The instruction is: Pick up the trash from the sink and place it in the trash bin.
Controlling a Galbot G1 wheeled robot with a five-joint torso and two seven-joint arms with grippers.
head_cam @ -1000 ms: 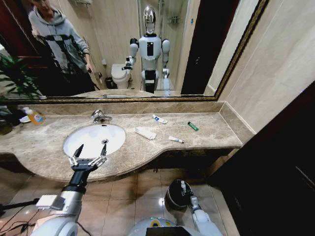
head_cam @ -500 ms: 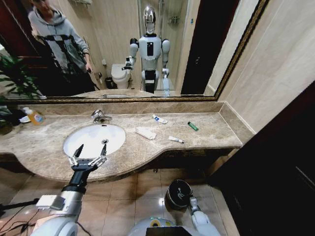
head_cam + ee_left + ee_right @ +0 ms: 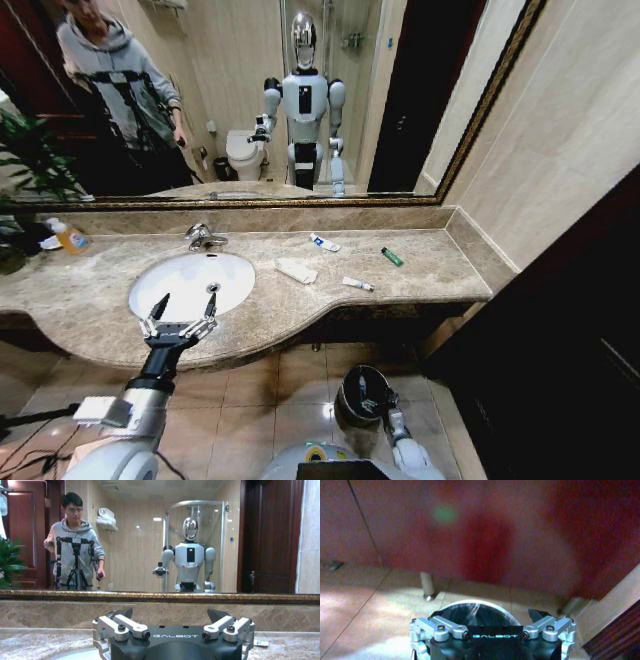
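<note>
The right claw (image 3: 490,624) hangs open and empty over the bin (image 3: 362,393) on the floor, evidently placed for dropping, while the left claw (image 3: 180,317), open, hovers at the sink's (image 3: 190,283) front rim, and tubes (image 3: 357,284) lie on the table (image 3: 420,265).

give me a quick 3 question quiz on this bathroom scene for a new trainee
1. True or false: the left claw is open and sits over the front rim of the white oval sink.
2. Which item lies farthest toward the robot's right on the beige marble counter? A) flat white packet B) small green tube C) orange-yellow soap bottle
3. Fill in: the right claw hangs over the small round dark grey ____ on the floor.

Key: 1 true; 2 B; 3 trash bin
</note>
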